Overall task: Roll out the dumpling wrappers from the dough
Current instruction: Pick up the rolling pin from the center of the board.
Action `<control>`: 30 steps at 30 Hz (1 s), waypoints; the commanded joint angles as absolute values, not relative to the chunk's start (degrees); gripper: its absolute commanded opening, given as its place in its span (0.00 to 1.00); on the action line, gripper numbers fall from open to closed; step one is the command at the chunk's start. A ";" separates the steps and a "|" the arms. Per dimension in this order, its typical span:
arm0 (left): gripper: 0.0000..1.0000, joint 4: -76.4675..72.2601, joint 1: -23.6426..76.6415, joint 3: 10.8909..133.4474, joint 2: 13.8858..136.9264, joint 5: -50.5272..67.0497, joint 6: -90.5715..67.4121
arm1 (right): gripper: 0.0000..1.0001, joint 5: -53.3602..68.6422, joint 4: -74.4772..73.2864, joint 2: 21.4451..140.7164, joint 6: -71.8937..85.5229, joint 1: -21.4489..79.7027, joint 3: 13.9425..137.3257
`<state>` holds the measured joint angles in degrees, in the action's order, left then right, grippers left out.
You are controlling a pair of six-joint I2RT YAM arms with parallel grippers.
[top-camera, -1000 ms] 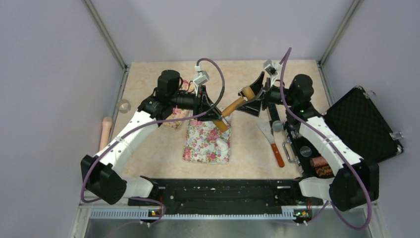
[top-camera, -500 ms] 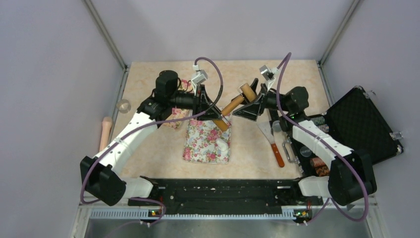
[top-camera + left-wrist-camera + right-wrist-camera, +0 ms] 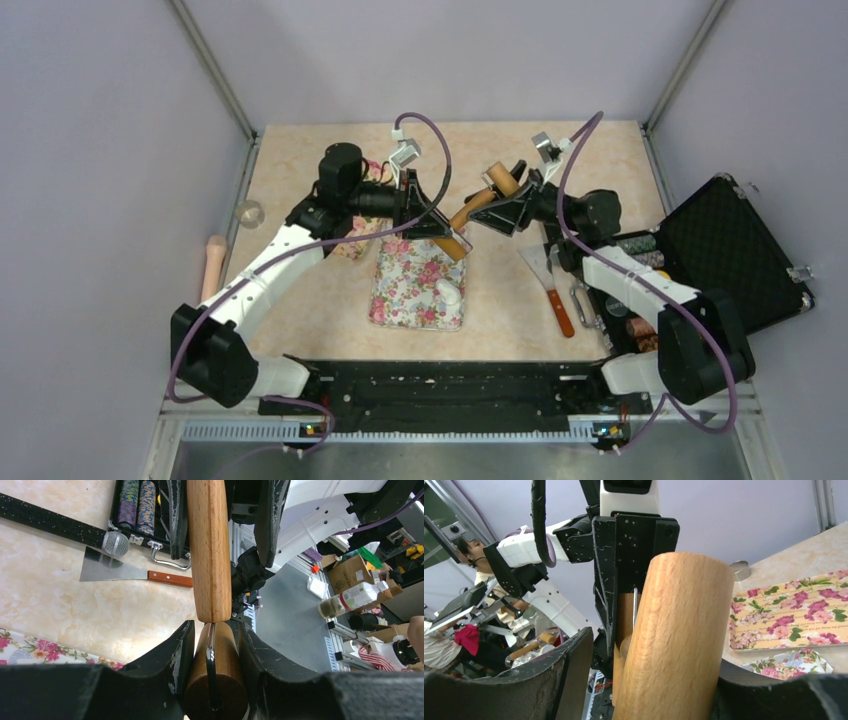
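Observation:
A wooden rolling pin (image 3: 468, 212) hangs slanted above the floral mat (image 3: 415, 290), held between both arms. My left gripper (image 3: 440, 238) is shut on its lower handle (image 3: 216, 670), both fingers pressed on the wood. My right gripper (image 3: 497, 195) straddles the pin's upper end (image 3: 679, 640). One finger (image 3: 574, 660) stands a gap away from the wood; the other sits against it. A white lump of dough (image 3: 448, 292) lies on the mat. No dumpling wrappers show in any view.
A metal scraper with a wooden handle (image 3: 548, 280) lies right of the mat. An open black case (image 3: 735, 250) holding poker chips sits at the right edge. A floral tray (image 3: 352, 240) lies under the left arm. A pale roller (image 3: 213, 265) and a round cutter (image 3: 248, 212) lie far left.
My right gripper has swung left over the pin's upper end and its jaws have narrowed around it. The left gripper keeps its hold and has barely moved.

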<state>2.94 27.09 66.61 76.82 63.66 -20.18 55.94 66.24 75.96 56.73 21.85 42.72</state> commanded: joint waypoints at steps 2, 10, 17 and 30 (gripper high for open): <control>0.00 -4.23 27.10 66.28 77.05 64.88 -23.55 | 0.56 54.66 72.70 77.14 58.61 24.26 43.61; 0.00 -9.96 27.20 64.98 78.42 67.23 -28.74 | 0.46 54.26 73.98 78.87 57.92 26.04 43.59; 0.00 -10.77 27.70 63.75 78.86 67.18 -28.84 | 0.38 51.42 76.57 79.34 60.31 26.11 43.16; 0.00 -9.04 28.48 64.71 80.07 67.18 -27.18 | 0.29 51.27 76.26 81.38 60.53 27.62 43.86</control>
